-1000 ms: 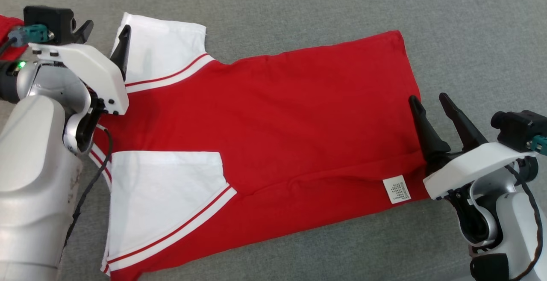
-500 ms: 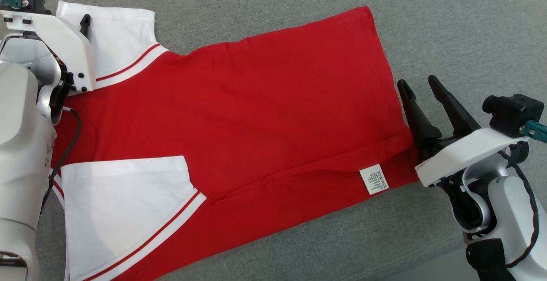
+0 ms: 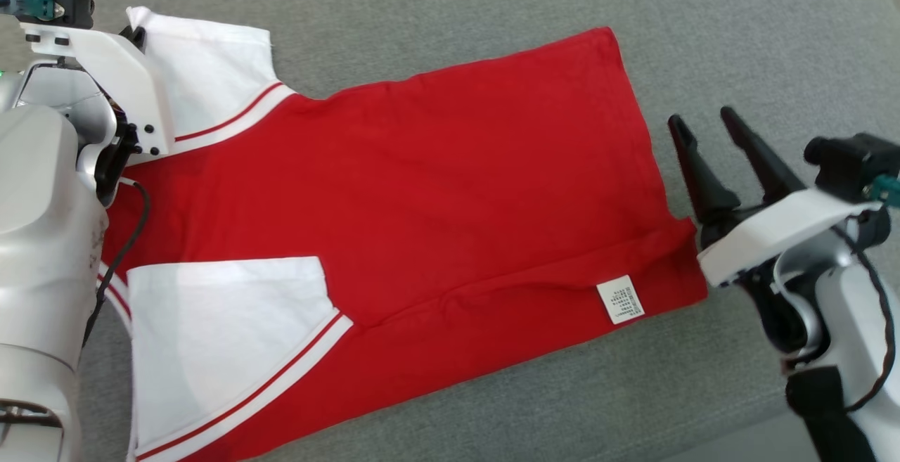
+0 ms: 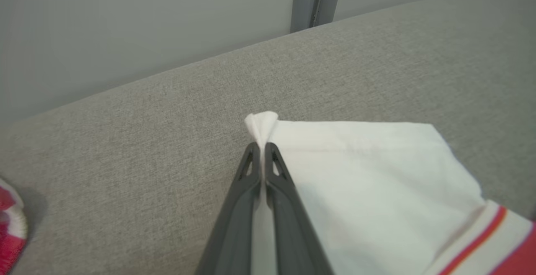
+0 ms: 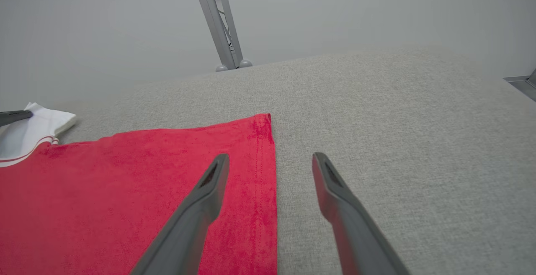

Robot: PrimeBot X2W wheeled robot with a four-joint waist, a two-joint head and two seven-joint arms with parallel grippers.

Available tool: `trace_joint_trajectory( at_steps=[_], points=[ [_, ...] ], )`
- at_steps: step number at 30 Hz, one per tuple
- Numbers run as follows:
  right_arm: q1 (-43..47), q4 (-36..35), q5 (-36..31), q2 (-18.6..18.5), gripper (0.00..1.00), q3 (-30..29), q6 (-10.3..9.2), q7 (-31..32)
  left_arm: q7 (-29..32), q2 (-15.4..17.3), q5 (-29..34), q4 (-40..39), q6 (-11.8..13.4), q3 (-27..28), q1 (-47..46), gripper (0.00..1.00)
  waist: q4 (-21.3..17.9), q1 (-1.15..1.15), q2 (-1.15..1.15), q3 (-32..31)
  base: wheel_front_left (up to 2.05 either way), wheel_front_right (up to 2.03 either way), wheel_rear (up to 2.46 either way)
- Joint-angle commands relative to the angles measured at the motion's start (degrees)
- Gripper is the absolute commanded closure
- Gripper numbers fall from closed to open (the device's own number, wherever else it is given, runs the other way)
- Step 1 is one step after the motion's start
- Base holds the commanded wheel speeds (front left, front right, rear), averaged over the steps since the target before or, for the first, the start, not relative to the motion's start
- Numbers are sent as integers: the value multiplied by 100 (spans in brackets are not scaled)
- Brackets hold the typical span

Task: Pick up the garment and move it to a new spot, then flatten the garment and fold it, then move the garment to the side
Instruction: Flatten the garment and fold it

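Since a second ago the left gripper [image 4: 262, 145] is no longer standing open: it is pinching the outer corner of the far white sleeve [image 4: 368, 183], a tuft of cloth poking past its tips. The red garment [image 3: 450, 188] is lying flat on the grey cushion [image 3: 492, 5], its long axis running from sleeves at the robot's left to hem [image 5: 264, 208] at its right. The right gripper [image 5: 271, 158] is hovering wide open, straddling that hem edge, making it the nearer arm for that end.

The head camera looks steeply down over the whole red-and-white shirt [image 3: 422, 188]. The left wrist camera sits low, close against a white sleeve [image 4: 368, 183]; the right wrist camera skims along the red hem [image 5: 268, 174], catching that sleeve far off.
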Motion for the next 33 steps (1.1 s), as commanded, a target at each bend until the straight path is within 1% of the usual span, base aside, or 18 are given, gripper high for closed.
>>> trace_joint_trajectory(
  at_steps=[1,4,8,10,15,20,27,29,30,31,32,33],
  points=[
    [-153,65,-38,-82,0,-1,3,32,-78,-20,-43,-12,-52,10,-37,100,100,0,0,-90,0,0,0],
    [-476,338,-204,-278,0,38,3,169,-282,-114,-162,-102,-155,6,-8,100,274,0,0,-173,0,0,0],
    [-1043,942,-398,-532,0,80,3,366,-502,-227,-259,-296,-250,-75,76,100,570,0,0,-210,0,0,0],
    [-1335,1292,-520,-667,0,184,3,464,-582,-259,-296,-441,-275,-135,84,100,736,0,0,-187,0,0,0],
    [-1916,2143,-541,-895,0,548,2,805,-734,-379,-415,-836,-316,-280,211,100,1113,0,0,-92,0,0,0],
    [-2355,2822,-396,-1000,0,821,2,990,-865,-426,-478,-1245,-316,-455,342,100,1363,0,0,20,0,0,0],
    [-2771,3491,-96,-989,0,1222,2,1249,-867,-412,-590,-1526,-322,-549,460,100,1490,0,0,87,0,0,0],
    [-2836,3614,-5,-995,36,1336,1,1296,-847,-397,-613,-1566,-321,-558,497,100,1491,0,0,87,0,0,0],
    [-2860,3655,34,-1004,36,1395,1,1305,-834,-386,-612,-1580,-317,-564,512,100,1486,0,0,85,0,0,0],
    [-2881,3687,74,-1013,56,1453,1,1305,-828,-382,-621,-1597,-315,-568,527,100,1482,0,0,80,0,0,0],
    [-2897,3716,119,-1020,60,1517,1,1301,-823,-378,-633,-1612,-310,-571,533,100,1477,0,0,77,0,0,0],
    [-2897,3716,119,-1020,60,1517,1,1301,-823,-378,-633,-1612,-310,-571,533,100,1477,0,0,77,0,0,0]
  ],
)
